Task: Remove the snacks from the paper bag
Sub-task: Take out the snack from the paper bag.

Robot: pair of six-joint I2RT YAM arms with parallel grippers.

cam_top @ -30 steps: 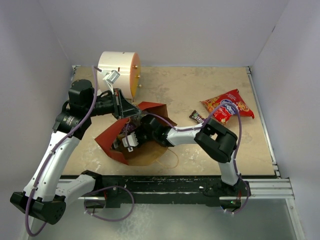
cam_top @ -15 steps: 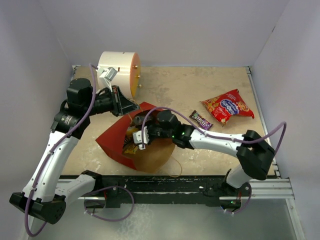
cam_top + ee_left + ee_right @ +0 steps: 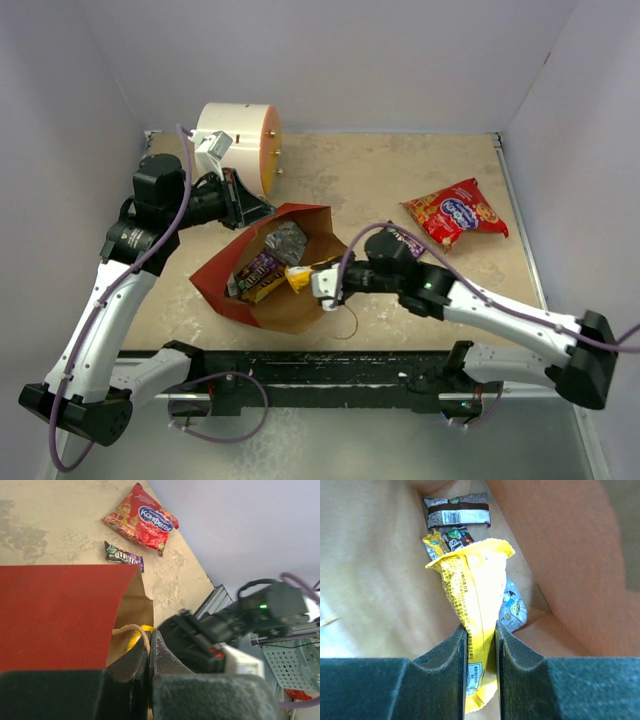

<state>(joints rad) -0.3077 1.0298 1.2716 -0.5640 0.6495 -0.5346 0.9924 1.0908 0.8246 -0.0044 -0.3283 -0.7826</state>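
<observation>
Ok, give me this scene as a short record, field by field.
left gripper: shut on paper bag's string handle
right gripper: shut on yellow packet, at the bag's mouth
inside bag: silver-grey packet, yellow-purple packet
out on table: red snack bag, M&M's packet

Paper bag (image 3: 212, 287) lies open, snacks (image 3: 260, 274) inside; yellow packet (image 3: 298, 278) gripped, red packet (image 3: 455, 212) outside.
</observation>
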